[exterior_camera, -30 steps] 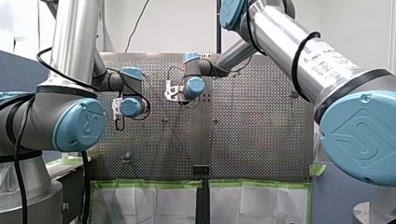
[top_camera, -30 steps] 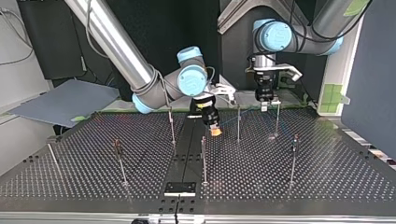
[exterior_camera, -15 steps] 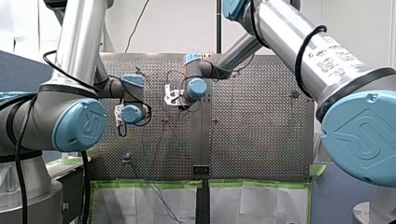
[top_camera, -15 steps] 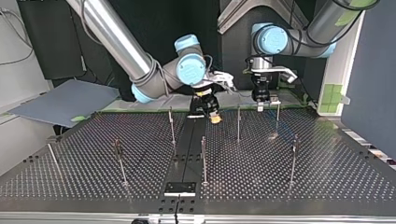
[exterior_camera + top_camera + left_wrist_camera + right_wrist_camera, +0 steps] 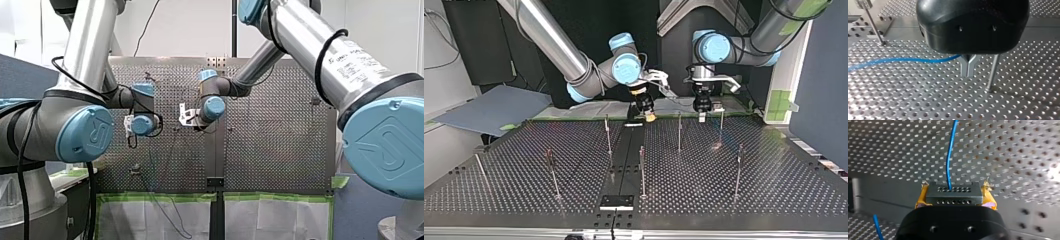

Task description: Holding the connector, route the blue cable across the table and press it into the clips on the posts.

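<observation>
Thin blue cable point(image 5: 948, 155) plugs into dark connector point(image 5: 953, 193) with 2 hole rows.

A robotics lab: 2 silver-and-blue robot arms point(image 5: 549, 45) reach over a perforated metal bench point(image 5: 524, 170) studded with thin posts point(image 5: 642, 170); green tape point(image 5: 160, 197) edges the bench, white wall point(image 5: 190, 30) beyond it.
</observation>
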Robot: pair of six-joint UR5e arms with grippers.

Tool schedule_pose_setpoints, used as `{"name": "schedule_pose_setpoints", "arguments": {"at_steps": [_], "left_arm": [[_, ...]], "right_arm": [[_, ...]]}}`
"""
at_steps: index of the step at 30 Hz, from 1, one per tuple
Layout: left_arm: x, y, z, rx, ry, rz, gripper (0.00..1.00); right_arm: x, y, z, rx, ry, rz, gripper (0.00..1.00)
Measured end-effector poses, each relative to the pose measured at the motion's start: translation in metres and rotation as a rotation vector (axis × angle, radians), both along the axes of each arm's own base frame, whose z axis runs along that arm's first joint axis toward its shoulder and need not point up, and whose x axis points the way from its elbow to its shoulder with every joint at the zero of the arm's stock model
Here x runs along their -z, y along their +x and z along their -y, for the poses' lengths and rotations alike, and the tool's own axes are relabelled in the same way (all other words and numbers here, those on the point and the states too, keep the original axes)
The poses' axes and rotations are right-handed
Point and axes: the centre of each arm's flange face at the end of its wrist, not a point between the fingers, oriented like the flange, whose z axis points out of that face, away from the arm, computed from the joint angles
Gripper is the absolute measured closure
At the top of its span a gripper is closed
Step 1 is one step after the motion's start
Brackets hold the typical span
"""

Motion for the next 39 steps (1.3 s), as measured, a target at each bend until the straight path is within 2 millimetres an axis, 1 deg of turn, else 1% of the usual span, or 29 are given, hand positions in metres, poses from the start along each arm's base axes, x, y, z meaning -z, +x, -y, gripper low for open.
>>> {"name": "schedule_pose_setpoints", "arguments": {"at_steps": [3, 6, 10, 13, 18, 23, 29, 39], "left_arm": [[0.011, 0.003, -0.002, -0.008, -0.002, -0.018, 0.98], [0.024, 0.004, -0.008, -0.028, -0.001, -0.05, 0.98], [0.041, 0.003, -0.014, -0.051, 0.012, -0.092, 0.98], [0.046, 0.004, -0.014, -0.044, 0.013, -0.098, 0.98], [0.046, 0.006, -0.01, -0.002, 0.005, -0.08, 0.98], [0.041, 0.011, -0.007, 0.026, -0.008, -0.055, 0.98], [0.035, 0.02, -0.008, 0.028, -0.014, -0.044, 0.98], [0.032, 0.028, -0.012, 0.023, -0.014, -0.042, 0.98]], "right_arm": [[0.019, -0.007, 0.001, 0.006, 0.021, -0.02, 1.0], [0.029, -0.012, 0.004, 0.011, 0.034, -0.029, 1.0], [0.032, -0.016, 0.009, 0.017, 0.04, -0.03, 1.0], [0.031, -0.019, 0.015, 0.022, 0.041, -0.026, 1.0], [0.025, -0.018, 0.023, 0.019, 0.032, -0.013, 1.0], [0.016, -0.014, 0.027, 0.015, 0.018, -0.002, 1.0], [0.01, -0.014, 0.032, 0.019, 0.012, 0.012, 1.0], [0.003, -0.015, 0.043, 0.016, 0.011, 0.037, 1.0]]}}
